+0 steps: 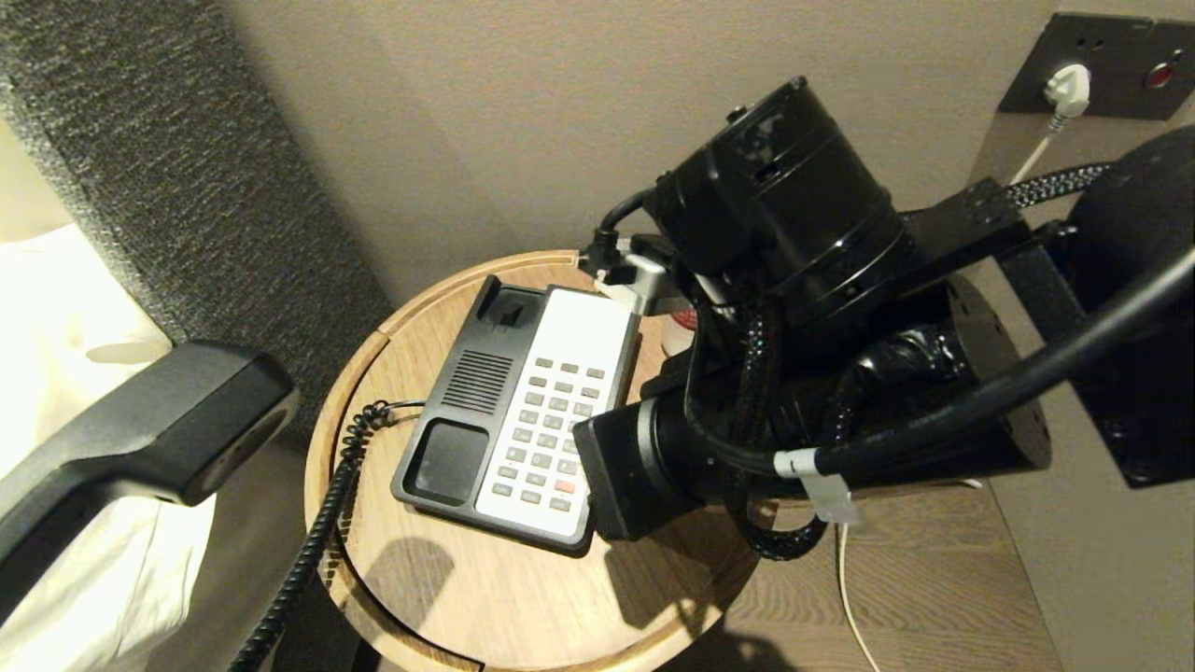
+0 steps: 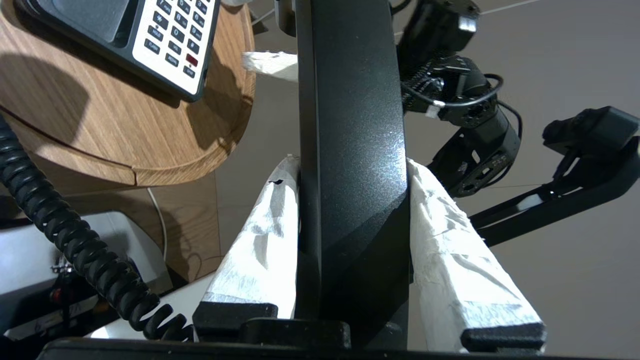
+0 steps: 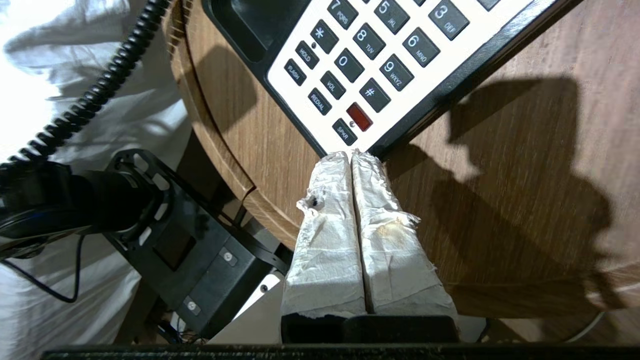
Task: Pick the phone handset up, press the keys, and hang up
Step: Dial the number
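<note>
The phone base (image 1: 523,411) sat on the round wooden side table (image 1: 448,579), and everything else arranged itself around it. The phone handset (image 1: 140,439) hung well off to the left of the base, clear of the table edge and above the white bedding (image 1: 56,308), with its coiled cord (image 1: 327,504) trailing back toward the base; holding it out there probably served to leave the faceplate uncovered and both cradle recesses free for the return. The left gripper (image 2: 350,200) was clamped across the handset's shaft, its white-wrapped fingers (image 2: 265,235) pressed against either side of the black bar, so the receiver could not swing on its cord. The right gripper (image 3: 352,157) hovered at the near corner of the base, its two wrapped fingers pressed together into a single blunt tip, a shape that seemed meant for poking one button at a time. That tip stood just beside the lowest row of the keys (image 3: 370,65), close to the red one (image 3: 359,116), though whether it touched the faceplate could not be told. Judging from this, the lifting was done and the pressing was in hand, with hanging up not yet begun.
</note>
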You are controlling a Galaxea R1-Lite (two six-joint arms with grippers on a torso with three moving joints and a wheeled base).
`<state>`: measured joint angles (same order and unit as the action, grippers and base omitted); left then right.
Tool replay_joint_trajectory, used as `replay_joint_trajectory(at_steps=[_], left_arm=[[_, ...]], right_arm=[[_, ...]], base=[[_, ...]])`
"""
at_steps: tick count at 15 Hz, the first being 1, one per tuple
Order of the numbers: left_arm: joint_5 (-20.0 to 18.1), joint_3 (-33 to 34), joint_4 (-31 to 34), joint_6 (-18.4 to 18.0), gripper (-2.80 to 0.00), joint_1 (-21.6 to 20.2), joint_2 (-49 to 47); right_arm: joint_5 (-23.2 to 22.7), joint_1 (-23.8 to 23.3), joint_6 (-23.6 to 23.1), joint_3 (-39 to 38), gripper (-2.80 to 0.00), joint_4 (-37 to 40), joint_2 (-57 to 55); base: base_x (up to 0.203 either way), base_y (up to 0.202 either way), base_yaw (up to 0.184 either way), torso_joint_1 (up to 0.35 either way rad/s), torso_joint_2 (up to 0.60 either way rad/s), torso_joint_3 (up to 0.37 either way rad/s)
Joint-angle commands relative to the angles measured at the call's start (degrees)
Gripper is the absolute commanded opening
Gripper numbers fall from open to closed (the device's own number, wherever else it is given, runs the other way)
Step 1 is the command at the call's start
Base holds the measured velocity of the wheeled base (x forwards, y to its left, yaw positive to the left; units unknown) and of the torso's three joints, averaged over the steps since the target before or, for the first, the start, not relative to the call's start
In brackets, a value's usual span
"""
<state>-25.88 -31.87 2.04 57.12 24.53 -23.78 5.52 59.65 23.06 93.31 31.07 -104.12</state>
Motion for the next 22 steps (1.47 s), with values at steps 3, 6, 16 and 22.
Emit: replay_joint_trajectory(at_steps=[3,6,16,22], left_arm=[[-0.1,0.2,0.1,0.4,-2.8,0.0,0.1],[-0.1,0.3,0.0,0.3,-2.8,0.1,0.0],[-0.1,0.1,-0.1,0.4,-2.8,0.1,0.1],[-0.1,0.2,0.0,0.4,-2.8,0.1,0.1]], right_arm=[[0.4,0.0,0.2,0.3,-2.8,-0.1,-3.7],[0.4,0.0,0.2,0.5,-2.8,-0.1,-4.8],[0.5,-0.1,0.1,0.6,-2.8,-2.2,-7.0],[0.6,-0.1,0.1,0.2,-2.8,-2.4,-7.7]], base=[[0.0,0.0,0.0,0.0,0.0,0.0],[0.0,0.0,0.0,0.0,0.0,0.0],[0.0,0.0,0.0,0.0,0.0,0.0],[0.0,0.0,0.0,0.0,0.0,0.0]])
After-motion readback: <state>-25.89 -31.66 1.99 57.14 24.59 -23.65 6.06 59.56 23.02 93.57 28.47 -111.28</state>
